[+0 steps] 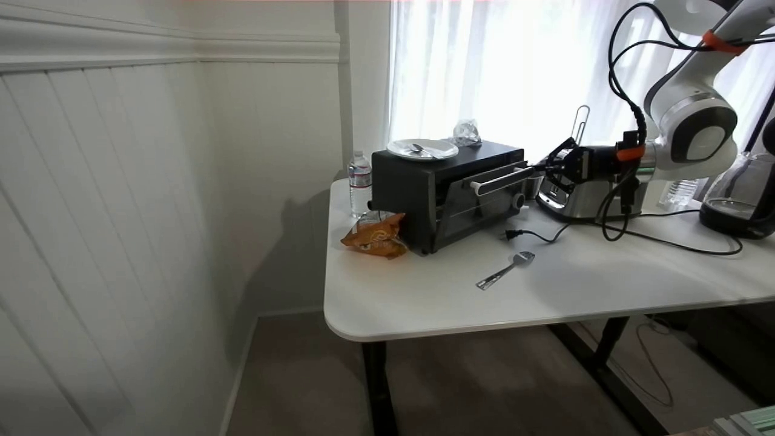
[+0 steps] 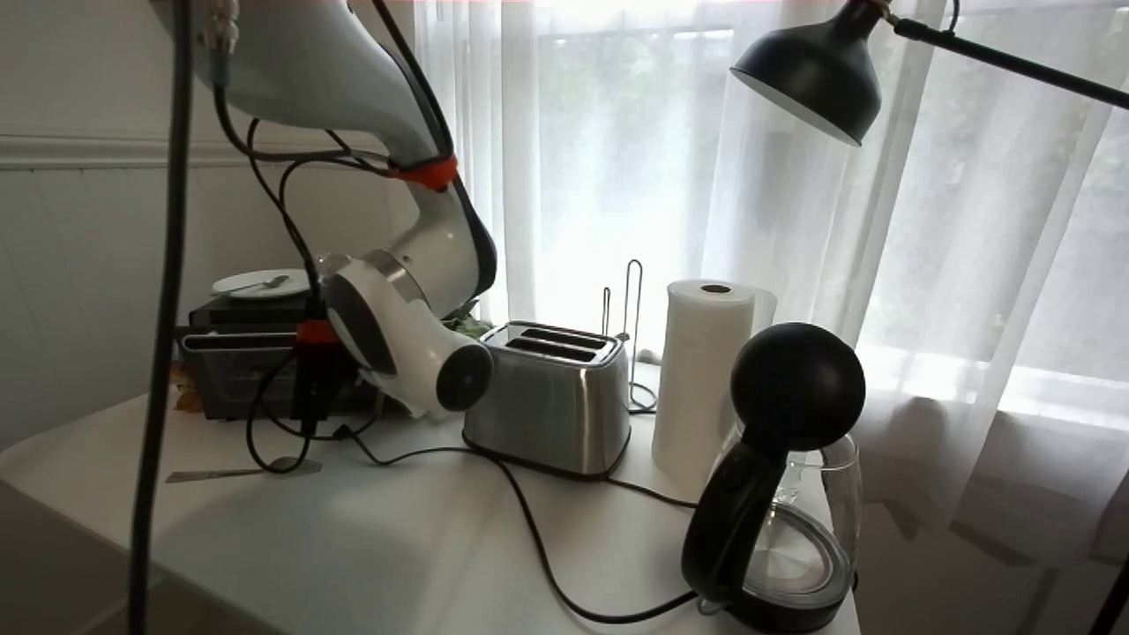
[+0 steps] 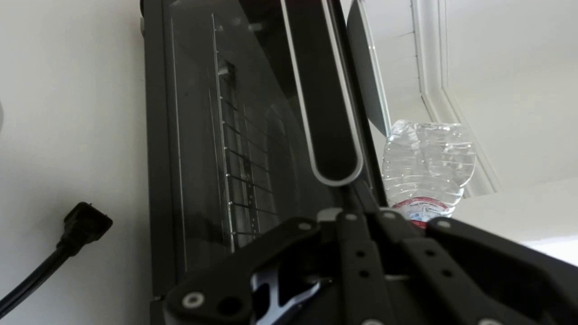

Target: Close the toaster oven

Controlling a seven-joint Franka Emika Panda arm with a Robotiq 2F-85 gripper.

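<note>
The black toaster oven (image 1: 402, 194) stands at the table's far left. In both exterior views its glass door (image 1: 469, 209) (image 2: 256, 388) is partly open, the top edge tilted out from the body with a gap above. The silver-edged handle (image 1: 502, 181) runs along the door's top and also shows in the wrist view (image 3: 336, 181). My gripper (image 1: 535, 168) is at the handle's end nearest the slot toaster. In the wrist view its fingers (image 3: 359, 198) are together, with nothing visible between them, right by the handle's rounded end. Whether they touch it is unclear.
A plate with a spoon (image 1: 424, 149) and crumpled foil (image 1: 467, 132) lie on the oven. A bottle (image 1: 359, 181) and orange bag (image 1: 378, 236) stand beside it. A silver slot toaster (image 2: 551, 406), plug (image 1: 513, 234), fork (image 1: 505, 271), paper towels (image 2: 701, 379) and kettle (image 2: 794, 564) are on the table.
</note>
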